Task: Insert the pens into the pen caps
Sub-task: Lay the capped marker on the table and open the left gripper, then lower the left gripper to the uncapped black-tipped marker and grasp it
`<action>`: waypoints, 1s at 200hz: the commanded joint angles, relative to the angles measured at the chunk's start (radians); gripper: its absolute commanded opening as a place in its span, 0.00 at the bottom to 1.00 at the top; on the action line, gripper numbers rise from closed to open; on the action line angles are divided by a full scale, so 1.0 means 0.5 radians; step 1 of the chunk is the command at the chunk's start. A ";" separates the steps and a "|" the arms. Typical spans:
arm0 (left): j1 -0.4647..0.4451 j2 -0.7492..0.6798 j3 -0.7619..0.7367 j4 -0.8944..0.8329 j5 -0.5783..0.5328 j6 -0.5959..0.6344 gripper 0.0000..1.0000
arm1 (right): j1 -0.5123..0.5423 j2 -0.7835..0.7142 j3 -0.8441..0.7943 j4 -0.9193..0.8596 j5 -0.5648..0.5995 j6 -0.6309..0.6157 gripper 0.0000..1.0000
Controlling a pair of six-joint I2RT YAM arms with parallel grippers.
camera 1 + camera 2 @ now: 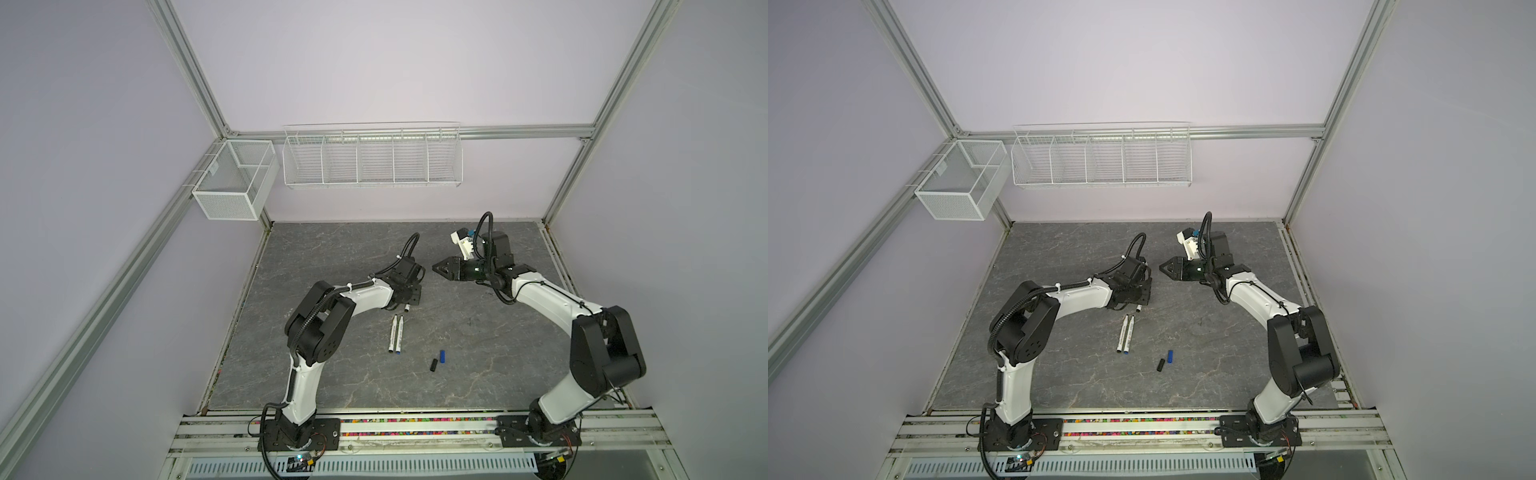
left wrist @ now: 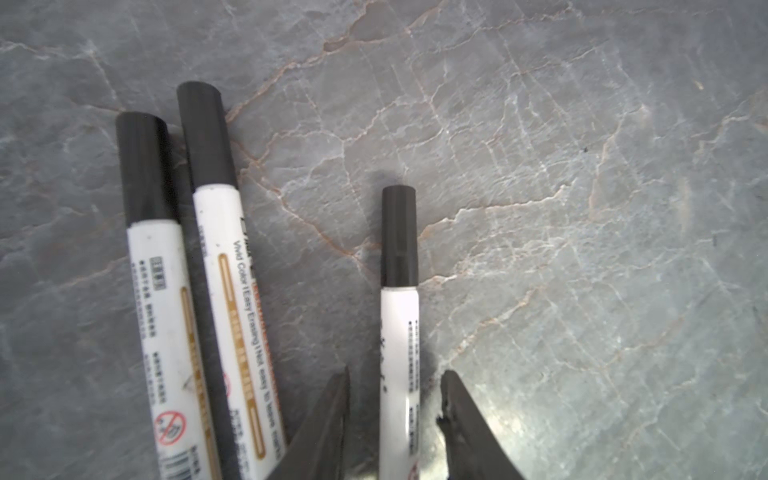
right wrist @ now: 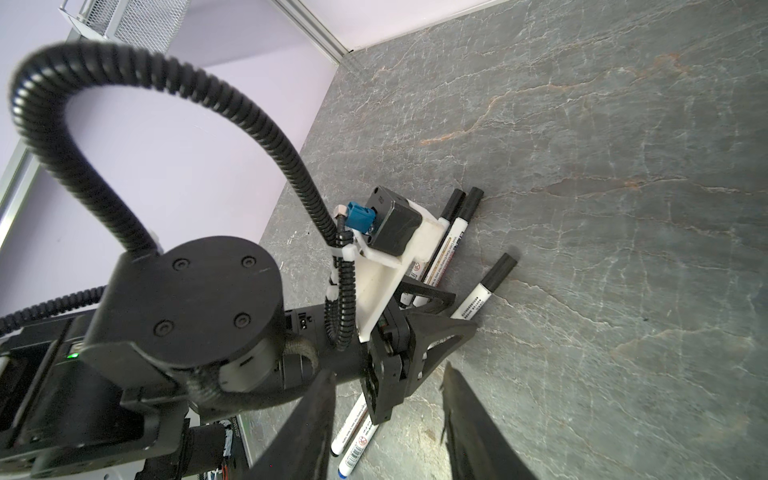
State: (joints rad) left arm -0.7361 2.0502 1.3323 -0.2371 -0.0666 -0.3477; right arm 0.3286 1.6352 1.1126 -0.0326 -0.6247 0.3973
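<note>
Three capped pens lie on the grey stone table. In the left wrist view one capped pen (image 2: 399, 332) lies between the jaws of my left gripper (image 2: 397, 370), which is open with a gap on each side of the barrel; two more capped pens (image 2: 224, 249) lie beside it. In both top views my left gripper (image 1: 410, 296) (image 1: 1140, 297) is low over them. Two uncapped pens (image 1: 396, 334) (image 1: 1125, 336) lie side by side nearer the front, one blue-ended. A blue pen cap (image 1: 442, 355) and a black pen cap (image 1: 434, 365) lie to their right. My right gripper (image 1: 438, 268) (image 3: 390, 370) hovers open and empty, pointing at the left wrist.
A white mesh box (image 1: 232, 178) hangs on the left wall and a white wire rack (image 1: 372, 156) on the back wall, above the table. Aluminium frame posts stand at the table's corners. The rail with both arm bases (image 1: 415, 428) runs along the front edge.
</note>
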 commanded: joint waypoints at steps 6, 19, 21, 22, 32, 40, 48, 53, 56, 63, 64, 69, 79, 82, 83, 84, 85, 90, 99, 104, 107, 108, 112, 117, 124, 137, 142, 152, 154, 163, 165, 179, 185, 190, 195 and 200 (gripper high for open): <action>-0.010 0.017 0.044 -0.044 -0.016 -0.009 0.37 | -0.019 -0.012 -0.035 -0.021 -0.002 -0.037 0.46; -0.010 0.007 0.047 -0.037 -0.012 0.004 0.37 | -0.016 -0.012 -0.036 -0.020 -0.002 -0.037 0.46; -0.010 0.000 0.047 -0.033 -0.011 0.010 0.37 | -0.016 -0.012 -0.035 -0.021 -0.002 -0.037 0.46; -0.010 -0.002 0.047 -0.033 -0.010 0.012 0.37 | -0.018 -0.012 -0.035 -0.021 -0.002 -0.037 0.46; -0.010 -0.023 0.040 -0.016 -0.009 0.024 0.37 | -0.017 -0.010 -0.037 -0.019 0.003 -0.037 0.46; -0.013 -0.054 0.016 0.026 -0.004 0.039 0.38 | -0.018 -0.012 -0.038 -0.018 0.005 -0.037 0.46; -0.013 -0.094 -0.025 0.085 -0.001 0.067 0.39 | -0.017 -0.012 -0.037 -0.018 0.006 -0.037 0.46; -0.015 -0.125 -0.053 0.121 -0.016 0.075 0.40 | -0.016 -0.012 -0.038 -0.018 0.005 -0.037 0.46; -0.016 -0.145 -0.073 0.145 -0.024 0.079 0.41 | -0.017 -0.012 -0.038 -0.018 0.006 -0.036 0.46; -0.016 -0.194 -0.123 0.200 -0.039 0.092 0.41 | -0.017 -0.012 -0.037 -0.021 0.007 -0.036 0.46; -0.016 -0.204 -0.133 0.210 -0.040 0.095 0.41 | -0.018 -0.011 -0.037 -0.021 0.005 -0.037 0.46; -0.016 -0.245 -0.169 0.254 -0.051 0.105 0.42 | -0.019 -0.010 -0.035 -0.021 0.006 -0.037 0.46; -0.022 -0.325 -0.250 0.339 -0.084 0.121 0.42 | -0.018 -0.010 -0.035 -0.018 0.005 -0.037 0.46; -0.022 -0.352 -0.277 0.364 -0.093 0.125 0.43 | -0.020 -0.012 -0.032 -0.018 0.007 -0.037 0.46; -0.023 -0.361 -0.284 0.372 -0.097 0.125 0.43 | -0.021 -0.010 -0.032 -0.018 0.005 -0.037 0.46; -0.024 -0.372 -0.294 0.383 -0.100 0.126 0.42 | -0.020 -0.010 -0.032 -0.018 0.006 -0.037 0.46; -0.025 -0.380 -0.305 0.389 -0.105 0.129 0.42 | -0.020 -0.009 -0.032 -0.019 0.006 -0.037 0.46; -0.028 -0.423 -0.351 0.431 -0.117 0.136 0.43 | -0.019 -0.009 -0.032 -0.019 0.009 -0.035 0.46; -0.037 -0.499 -0.422 0.483 -0.145 0.154 0.43 | -0.020 -0.001 -0.029 -0.022 0.008 -0.034 0.46; -0.044 -0.541 -0.457 0.495 -0.163 0.161 0.43 | -0.021 0.000 -0.026 -0.024 0.010 -0.032 0.46; -0.049 -0.563 -0.475 0.496 -0.174 0.166 0.43 | -0.020 0.003 -0.025 -0.024 0.010 -0.032 0.46; -0.049 -0.572 -0.484 0.496 -0.178 0.167 0.43 | -0.020 0.004 -0.024 -0.024 0.010 -0.032 0.46; -0.057 -0.605 -0.514 0.499 -0.194 0.174 0.43 | -0.020 0.008 -0.022 -0.025 0.010 -0.031 0.46; -0.066 -0.639 -0.549 0.497 -0.206 0.187 0.44 | -0.019 0.012 -0.024 -0.024 0.009 -0.030 0.46; -0.083 -0.693 -0.604 0.493 -0.229 0.208 0.44 | -0.019 0.015 -0.020 -0.025 0.008 -0.031 0.46; -0.119 -0.785 -0.715 0.465 -0.272 0.234 0.44 | -0.019 0.024 -0.016 -0.028 0.006 -0.031 0.46; -0.131 -0.822 -0.755 0.445 -0.286 0.235 0.44 | -0.019 0.027 -0.013 -0.031 0.005 -0.031 0.46; -0.154 -0.895 -0.844 0.413 -0.307 0.230 0.44 | -0.022 0.034 -0.010 -0.033 0.004 -0.029 0.46; -0.159 -0.910 -0.862 0.407 -0.313 0.225 0.44 | -0.020 0.035 -0.010 -0.033 0.004 -0.030 0.46; -0.176 -0.976 -0.941 0.374 -0.343 0.204 0.44 | -0.019 0.039 -0.010 -0.030 0.001 -0.031 0.46; -0.180 -0.992 -0.961 0.369 -0.351 0.198 0.44 | -0.019 0.042 -0.010 -0.031 0.002 -0.031 0.46; -0.196 -1.091 -1.074 0.330 -0.373 0.153 0.44 | -0.021 0.044 -0.007 -0.031 -0.001 -0.030 0.45; -0.201 -1.126 -1.116 0.316 -0.374 0.137 0.44 | -0.020 0.043 -0.007 -0.030 -0.002 -0.028 0.45; -0.202 -1.153 -1.144 0.301 -0.381 0.127 0.44 | -0.021 0.046 -0.007 -0.030 -0.004 -0.028 0.45; -0.203 -1.171 -1.167 0.285 -0.385 0.117 0.44 | -0.022 0.046 -0.007 -0.030 -0.005 -0.028 0.45; -0.203 -1.190 -1.187 0.271 -0.394 0.109 0.44 | -0.020 0.046 -0.004 -0.035 -0.003 -0.030 0.45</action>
State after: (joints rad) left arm -0.8337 1.5085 0.7837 -0.0505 -0.2188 -0.2630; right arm 0.3225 1.6405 1.1122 -0.0345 -0.6216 0.3958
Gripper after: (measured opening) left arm 0.439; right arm 0.453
